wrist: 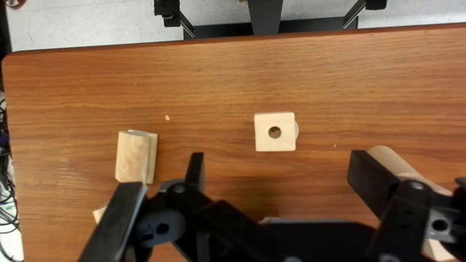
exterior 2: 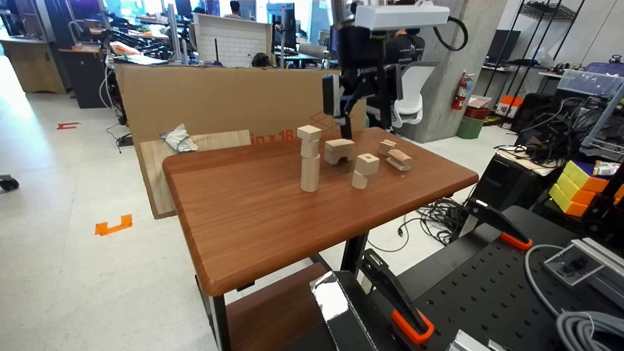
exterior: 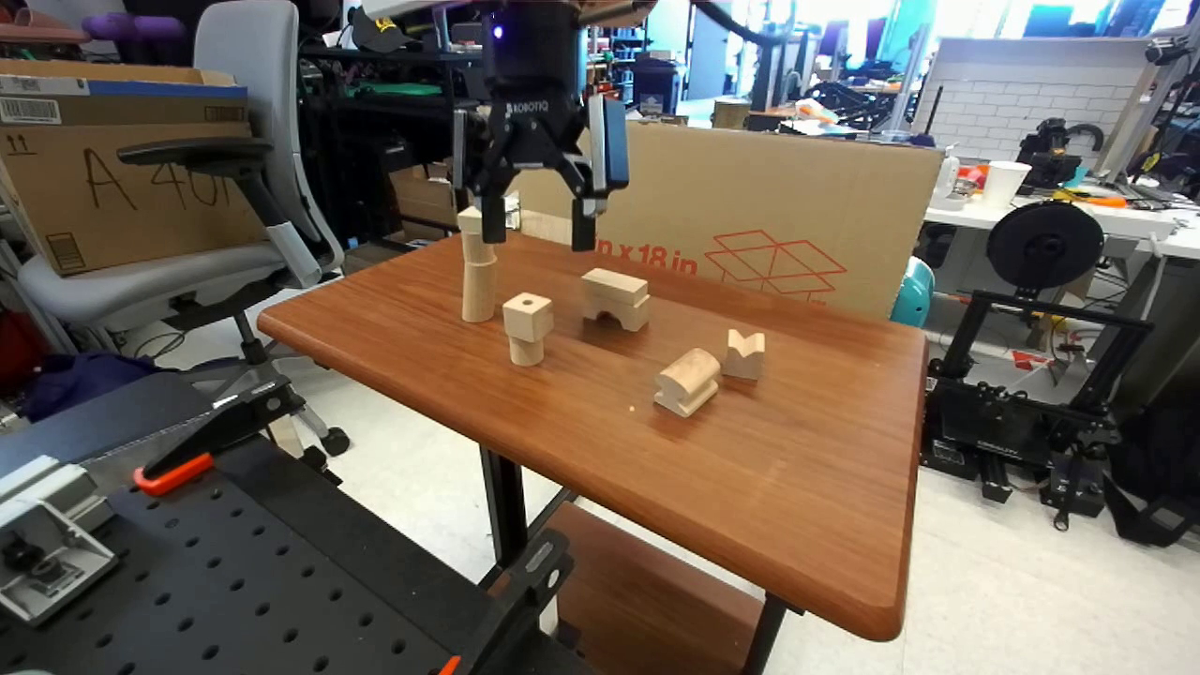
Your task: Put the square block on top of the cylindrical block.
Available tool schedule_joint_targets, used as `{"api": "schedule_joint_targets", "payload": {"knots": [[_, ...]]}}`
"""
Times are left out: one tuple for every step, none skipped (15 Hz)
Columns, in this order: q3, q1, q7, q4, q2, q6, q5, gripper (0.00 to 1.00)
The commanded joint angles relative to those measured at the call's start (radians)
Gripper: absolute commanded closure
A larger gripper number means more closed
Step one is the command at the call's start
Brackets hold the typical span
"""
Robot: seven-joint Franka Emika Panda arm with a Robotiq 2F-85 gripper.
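Well, the end effector (exterior: 538,238) gapes wide in mid-air. A drilled, pale wooden cube (exterior: 527,321) caps a stubby cylinder (exterior: 527,353).

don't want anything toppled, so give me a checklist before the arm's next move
1. Square block on top of cylindrical block: ok, in both exterior views.
2. Square block centred: not ok, cylindrical block peeks past one edge in wrist view.
3. Pincer open and holding nothing: ok.
4. Pincer apart from square block: ok, it hangs higher.
5. Pincer apart from tall column: ok, gap visible in an exterior view.
6. Square block steady: cannot tell from stills.
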Motion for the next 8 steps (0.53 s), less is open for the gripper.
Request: {"api": "schedule_joint_targets", "payload": {"knots": [[0.008,-0.038,-0.044,-0.113,-0.187,-0.007,0.051,0.0],[0.005,-0.019,-0.008,-0.035,-0.076,-0.004,0.013,0.0],[0.006,-0.027,-0.015,-0.053,-0.115,-0.007,0.021,0.0],[0.007,-0.034,-0.021,-0.071,-0.145,-0.008,0.024,0.0],[0.007,-0.036,-0.024,-0.083,-0.164,-0.008,0.028,0.0],[0.008,-0.037,-0.024,-0.092,-0.173,-0.008,0.031,0.0],[0.008,-0.037,-0.024,-0.097,-0.173,-0.008,0.032,0.0],[0.009,-0.037,-0.024,-0.099,-0.173,-0.008,0.032,0.0]]}}
